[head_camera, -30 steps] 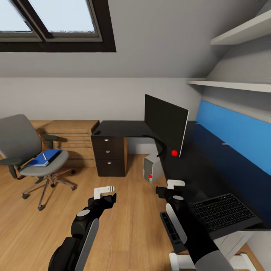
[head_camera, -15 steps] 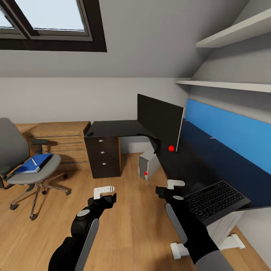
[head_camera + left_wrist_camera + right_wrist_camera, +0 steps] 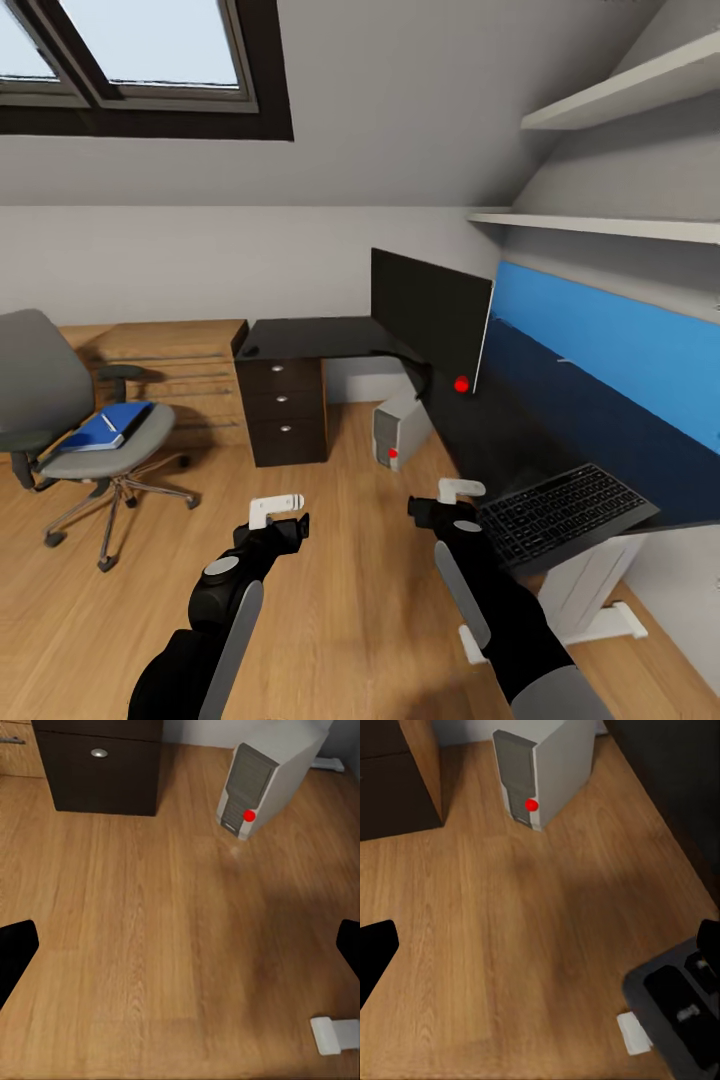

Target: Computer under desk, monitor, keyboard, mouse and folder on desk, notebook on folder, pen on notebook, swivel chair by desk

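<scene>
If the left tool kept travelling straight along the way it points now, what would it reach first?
Most likely the bare wooden floor: the left wrist view looks down the left tool onto plain boards. The computer and the desk's drawer unit lie further off, beyond that line. Depth is uncertain.

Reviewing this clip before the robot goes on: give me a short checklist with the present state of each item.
1. computer under the desk: ok.
2. monitor on the desk: ok.
3. keyboard on the desk: ok, though it overhangs the near edge.
4. folder moved to the desk: not ok, it lies on the swivel chair.
5. left claw and right claw empty: ok, both open.
6. Mouse placed: cannot tell.
</scene>
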Controlling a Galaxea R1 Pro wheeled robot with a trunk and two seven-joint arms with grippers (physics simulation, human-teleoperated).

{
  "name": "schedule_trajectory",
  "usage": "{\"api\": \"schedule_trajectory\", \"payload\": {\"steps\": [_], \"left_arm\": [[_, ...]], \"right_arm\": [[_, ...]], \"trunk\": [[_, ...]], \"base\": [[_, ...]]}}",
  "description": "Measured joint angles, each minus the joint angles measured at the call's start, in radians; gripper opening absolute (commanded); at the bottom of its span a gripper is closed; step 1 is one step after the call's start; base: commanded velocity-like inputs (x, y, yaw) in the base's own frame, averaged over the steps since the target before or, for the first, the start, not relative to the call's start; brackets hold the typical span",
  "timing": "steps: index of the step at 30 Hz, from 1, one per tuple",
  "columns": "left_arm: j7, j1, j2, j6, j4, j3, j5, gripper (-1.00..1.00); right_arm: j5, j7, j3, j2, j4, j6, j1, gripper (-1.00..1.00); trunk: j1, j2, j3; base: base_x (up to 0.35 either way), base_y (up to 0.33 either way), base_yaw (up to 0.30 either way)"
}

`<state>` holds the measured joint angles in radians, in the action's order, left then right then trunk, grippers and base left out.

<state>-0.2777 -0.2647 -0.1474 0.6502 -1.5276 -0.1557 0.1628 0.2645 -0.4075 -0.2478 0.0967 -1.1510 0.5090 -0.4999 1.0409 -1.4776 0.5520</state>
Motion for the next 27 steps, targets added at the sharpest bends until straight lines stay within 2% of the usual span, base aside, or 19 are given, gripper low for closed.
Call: {"api": "schedule_trajectory", "payload": {"steps": [6, 17, 21, 25, 27], "left_arm": [[0.0, 0.0, 0.0, 0.0, 0.0, -0.001, 0.0, 1.0], [0.0, 0.0, 0.0, 0.0, 0.001, -0.001, 0.0, 1.0], [0.001, 0.0, 0.0, 0.0, 0.002, -0.001, 0.0, 1.0], [0.002, 0.0, 0.0, 0.0, 0.002, -0.001, 0.0, 1.0], [0.001, 0.0, 0.0, 0.0, 0.004, -0.001, 0.0, 1.0]], "right_arm": [[0.0, 0.0, 0.0, 0.0, 0.002, -0.001, 0.0, 1.0], [-0.001, -0.001, 0.004, -0.001, -0.002, -0.002, 0.001, 1.0], [-0.003, -0.003, 0.012, -0.007, -0.008, -0.02, 0.001, 1.0], [-0.003, -0.004, 0.053, -0.024, -0.026, -0.05, 0.001, 1.0], [-0.004, -0.004, 0.089, -0.028, -0.029, -0.052, 0.003, 1.0]], "trunk": [[0.0, 0.0, 0.0], [0.0, 0.0, 0.0], [0.0, 0.0, 0.0], [0.0, 0.0, 0.0], [0.0, 0.0, 0.0]], "base": [[-0.238, 0.003, 0.0], [-0.022, -0.002, 0.0], [0.0, -0.241, 0.0], [0.0, -0.301, 0.0], [0.0, -0.306, 0.0]]}}
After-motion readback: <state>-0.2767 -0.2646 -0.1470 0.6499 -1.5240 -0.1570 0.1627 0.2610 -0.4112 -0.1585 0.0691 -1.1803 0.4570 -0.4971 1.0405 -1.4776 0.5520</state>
